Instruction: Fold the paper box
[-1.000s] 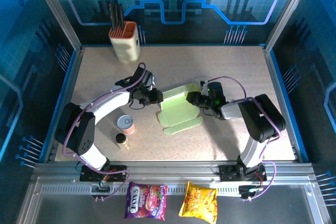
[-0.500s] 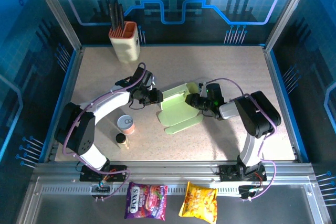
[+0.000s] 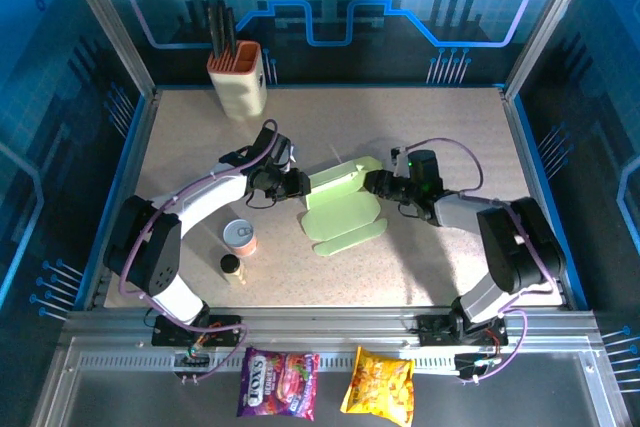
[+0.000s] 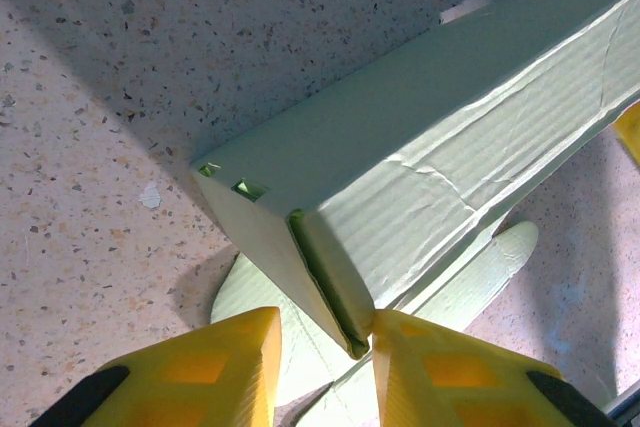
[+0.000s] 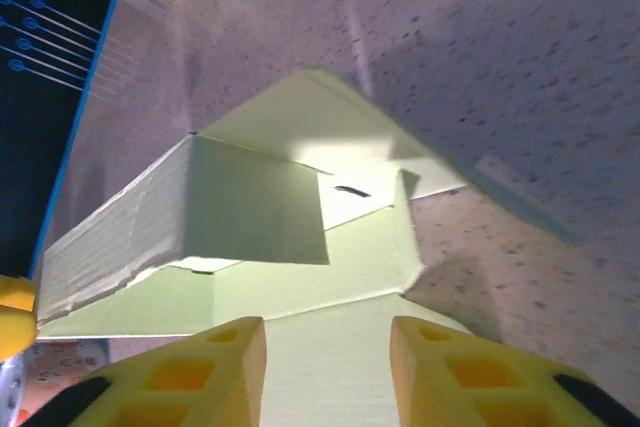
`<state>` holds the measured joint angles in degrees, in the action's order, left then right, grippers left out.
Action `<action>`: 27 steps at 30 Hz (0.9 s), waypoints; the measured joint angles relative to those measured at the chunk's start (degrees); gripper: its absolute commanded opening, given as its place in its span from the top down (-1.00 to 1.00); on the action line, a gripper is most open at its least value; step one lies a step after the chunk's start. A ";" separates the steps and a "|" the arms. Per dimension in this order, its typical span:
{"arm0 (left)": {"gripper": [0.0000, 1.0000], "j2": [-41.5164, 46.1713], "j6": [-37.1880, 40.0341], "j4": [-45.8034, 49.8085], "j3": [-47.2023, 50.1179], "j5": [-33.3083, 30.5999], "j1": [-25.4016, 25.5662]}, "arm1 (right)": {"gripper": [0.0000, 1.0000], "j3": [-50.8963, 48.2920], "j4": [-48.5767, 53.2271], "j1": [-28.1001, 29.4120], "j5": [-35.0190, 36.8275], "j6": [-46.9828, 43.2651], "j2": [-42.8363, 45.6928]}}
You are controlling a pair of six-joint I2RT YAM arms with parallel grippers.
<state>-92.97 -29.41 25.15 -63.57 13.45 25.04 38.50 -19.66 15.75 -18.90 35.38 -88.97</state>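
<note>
On table point(image 3: 430, 127): paper box point(image 3: 340, 212) pale green, half-folded; left tool point(image 3: 303, 185) pinching its wall, right tool point(image 3: 370, 183) spread.

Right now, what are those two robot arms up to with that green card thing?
Two robot arms are folding a pale green cardboard box on a speckled tabletop. The left end effector appears to pinch the end of a raised wall at the box's left side. The right end effector is open, pointing at the box's right side without holding it. The box is only half made: rounded flaps lie flat on the tabletop.
</note>
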 measured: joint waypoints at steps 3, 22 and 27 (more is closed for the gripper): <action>0.39 0.00 0.00 0.02 0.00 -0.02 0.00 | 0.07 0.31 4.00 -0.63 3.41 -4.57 2.05; 0.38 0.00 1.07 -0.11 0.09 -0.15 0.00 | 0.35 11.85 6.84 -1.95 4.07 -24.17 -10.62; 0.37 0.00 1.07 -0.17 0.09 -0.15 0.00 | 0.71 12.24 7.13 -1.95 2.93 -25.05 -10.78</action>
<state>-92.97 -28.34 24.97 -63.48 13.30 25.04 50.74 -12.53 13.80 -15.97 10.33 -99.74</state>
